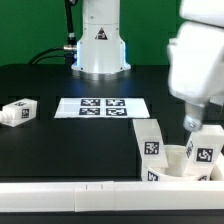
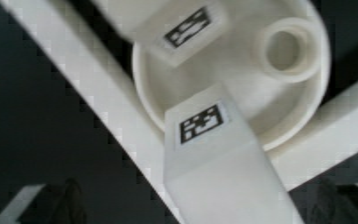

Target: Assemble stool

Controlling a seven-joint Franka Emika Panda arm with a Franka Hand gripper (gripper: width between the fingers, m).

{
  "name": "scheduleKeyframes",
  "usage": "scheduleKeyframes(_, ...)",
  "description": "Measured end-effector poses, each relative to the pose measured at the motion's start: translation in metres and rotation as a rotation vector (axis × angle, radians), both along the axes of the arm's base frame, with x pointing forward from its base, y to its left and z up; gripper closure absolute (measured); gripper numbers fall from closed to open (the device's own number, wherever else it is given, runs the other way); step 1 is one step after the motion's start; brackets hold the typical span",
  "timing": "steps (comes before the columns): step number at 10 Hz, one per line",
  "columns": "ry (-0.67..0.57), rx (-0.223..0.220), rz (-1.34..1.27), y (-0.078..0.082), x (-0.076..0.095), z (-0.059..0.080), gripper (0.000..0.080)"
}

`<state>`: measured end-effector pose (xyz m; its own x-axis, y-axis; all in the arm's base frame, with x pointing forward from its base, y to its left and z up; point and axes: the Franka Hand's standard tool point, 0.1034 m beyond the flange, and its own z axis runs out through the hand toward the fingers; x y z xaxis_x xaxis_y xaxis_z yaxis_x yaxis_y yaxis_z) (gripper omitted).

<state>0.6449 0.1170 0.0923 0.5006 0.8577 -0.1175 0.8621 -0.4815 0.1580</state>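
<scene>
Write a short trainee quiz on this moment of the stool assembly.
1. True or false: one loose leg lies alone on the table at the exterior view's left, apart from the other stool parts.
2. How many tags does the marker board carry? A: two. B: four. C: six.
3. Fill in: in the wrist view, the round seat shows one open, empty ____ near its rim.

Key: 1 true; 2 B; 3 hole.
</scene>
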Motion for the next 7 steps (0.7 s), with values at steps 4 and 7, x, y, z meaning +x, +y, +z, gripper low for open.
scheduleKeyframes(4,0.005,-0.048,0.191,-0.002,-0.004,-0.022,0.0151)
scheduleKeyframes(7,-0.008,-0.042,0.124,-0.005,-0.004,-0.022,0.0354)
